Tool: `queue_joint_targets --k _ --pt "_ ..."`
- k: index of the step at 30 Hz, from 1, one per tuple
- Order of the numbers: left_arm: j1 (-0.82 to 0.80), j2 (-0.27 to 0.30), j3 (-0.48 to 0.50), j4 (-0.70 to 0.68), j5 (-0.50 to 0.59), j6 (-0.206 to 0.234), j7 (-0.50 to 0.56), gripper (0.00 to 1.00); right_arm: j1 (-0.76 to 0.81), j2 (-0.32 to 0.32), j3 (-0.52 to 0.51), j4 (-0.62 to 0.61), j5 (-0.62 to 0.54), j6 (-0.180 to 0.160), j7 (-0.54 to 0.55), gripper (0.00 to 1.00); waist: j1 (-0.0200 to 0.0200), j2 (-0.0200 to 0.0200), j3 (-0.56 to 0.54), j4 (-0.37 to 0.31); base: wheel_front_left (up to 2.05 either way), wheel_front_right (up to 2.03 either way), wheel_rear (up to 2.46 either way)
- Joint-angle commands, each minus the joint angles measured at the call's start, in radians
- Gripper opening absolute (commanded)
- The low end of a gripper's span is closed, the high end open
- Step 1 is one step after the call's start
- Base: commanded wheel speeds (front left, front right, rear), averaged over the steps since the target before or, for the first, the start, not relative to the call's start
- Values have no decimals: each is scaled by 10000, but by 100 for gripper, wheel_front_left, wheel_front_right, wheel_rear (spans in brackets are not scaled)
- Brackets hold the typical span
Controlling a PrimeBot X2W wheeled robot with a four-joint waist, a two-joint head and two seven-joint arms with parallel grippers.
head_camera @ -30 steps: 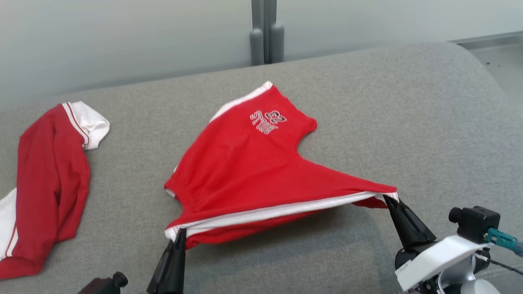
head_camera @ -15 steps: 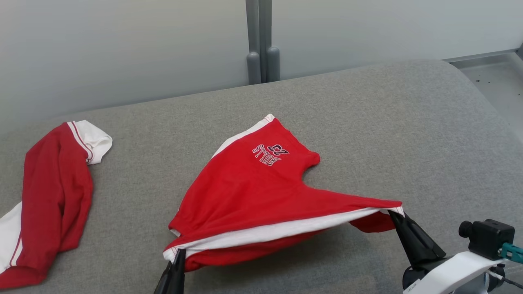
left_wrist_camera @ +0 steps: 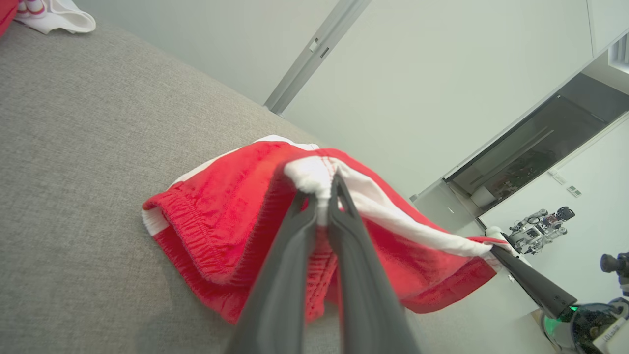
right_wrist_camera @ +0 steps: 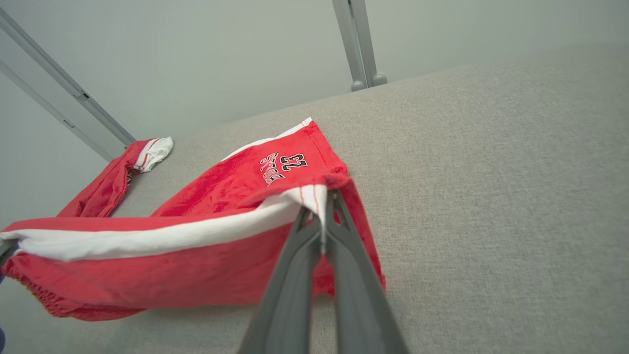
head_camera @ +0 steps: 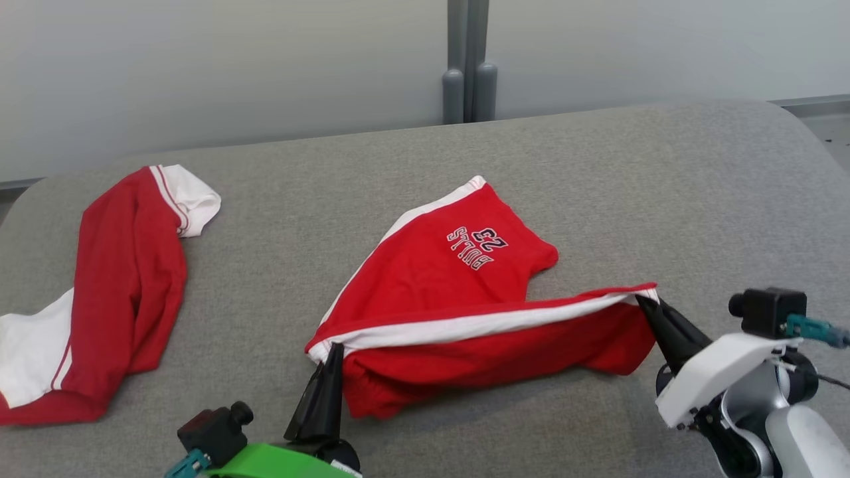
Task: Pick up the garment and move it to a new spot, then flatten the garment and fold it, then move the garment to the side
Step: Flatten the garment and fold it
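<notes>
Left gripper (head_camera: 335, 350), in the head view, is pinched tight on the near left corner of the red shorts (head_camera: 458, 292), at one end of the white stripe. The right gripper (head_camera: 644, 303) is clamped on the stripe's other end. Between them that edge is held up off the grey cushion (head_camera: 664, 186) with red cloth hanging below it, while the far part (the leg printed BULLS 23) lies flat on the cushion. A second red-and-white garment (head_camera: 126, 279) lies well apart at the left.

From the left wrist, the two fingers (left_wrist_camera: 285, 275) meet on a bunch of white cloth, and the elastic waistband sags just beside them.

From the right wrist, the fingers (right_wrist_camera: 290, 295) are closed on the white stripe at a hem corner, with red cloth hanging below.
</notes>
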Motion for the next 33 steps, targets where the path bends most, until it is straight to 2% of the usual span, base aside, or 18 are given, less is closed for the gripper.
queue_joint_targets --k 1,12,16,23,33 --pt "-483 -86 -30 329 -131 45 10 0 -564 -194 35 343 46 4 82 0 1 0 315 480 0 0 0" --pt "-3300 -399 -761 2777 -368 122 -43 0 -4130 -1206 942 3016 511 4 749 0 1 0 1370 1749 0 0 0" --pt "-4005 -407 -1131 3362 -955 279 -122 0 -5274 -1386 1442 4078 722 4 798 0 1 0 1707 2090 0 0 0" --pt "-4834 -406 -1766 3855 -1662 516 -181 0 -6858 -1568 2570 5665 1273 4 628 0 1 0 2177 2499 0 0 0" --pt "-5370 -408 -1881 3729 -1859 744 -178 0 -8430 -1859 4063 7305 1929 4 192 0 1 0 2624 2781 0 0 0"
